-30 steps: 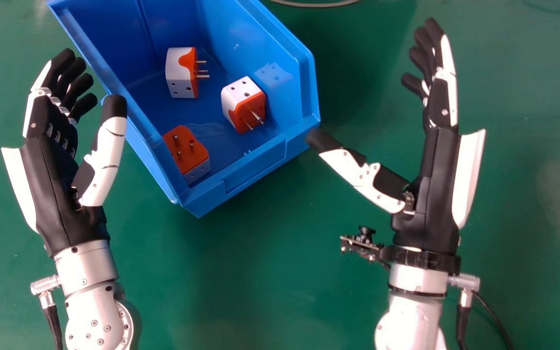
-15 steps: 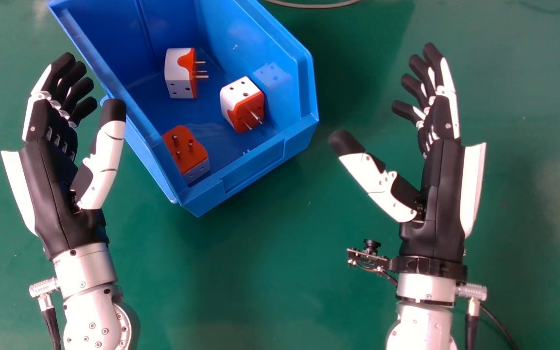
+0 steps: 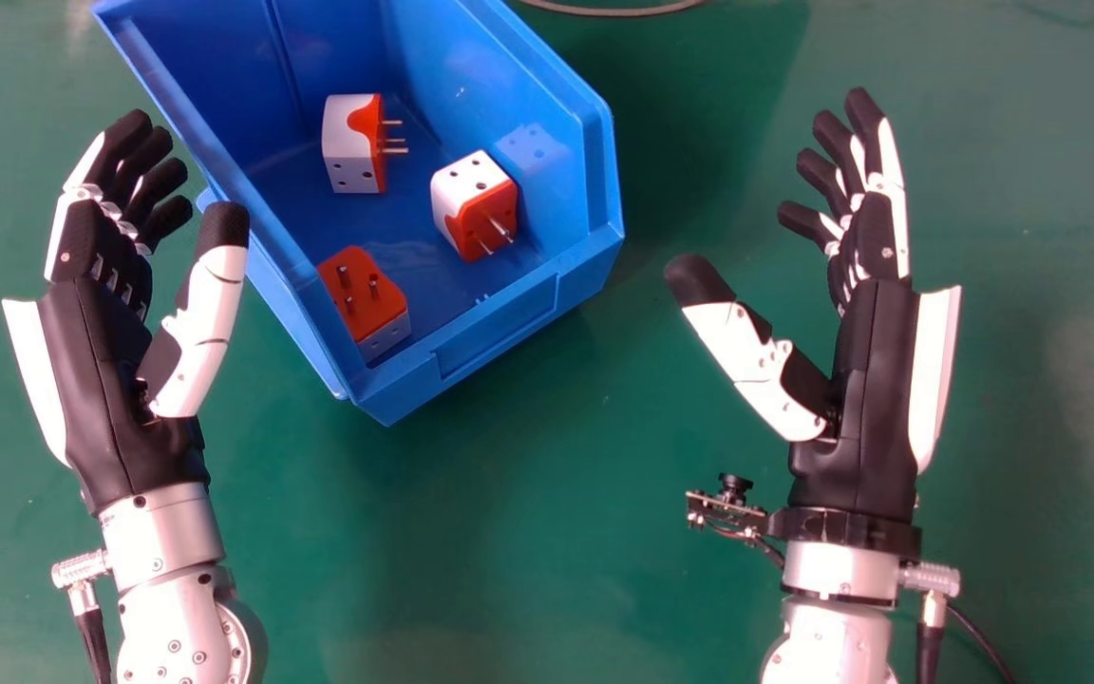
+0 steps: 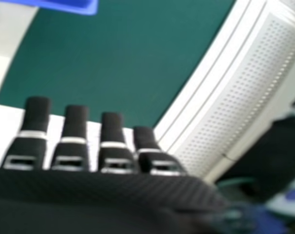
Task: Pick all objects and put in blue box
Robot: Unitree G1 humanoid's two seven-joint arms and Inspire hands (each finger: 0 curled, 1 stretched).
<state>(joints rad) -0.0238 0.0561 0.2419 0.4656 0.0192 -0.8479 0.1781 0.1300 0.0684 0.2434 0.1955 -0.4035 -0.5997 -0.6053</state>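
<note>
Fingers loose and empty, my right hand (image 3: 856,399) and left hand (image 3: 115,399) should back away gently, the left clear of the blue bin (image 3: 499,328), plug adapters (image 3: 348,142) undisturbed inside.

- I'd call this a lab or workshop, though I can't tell which.
- My head view shows a smooth green work surface (image 3: 528,532) under an open-fronted blue box (image 3: 499,332).
- My right hand view catches pale perforated panelling (image 4: 235,92) beyond the green.
</note>
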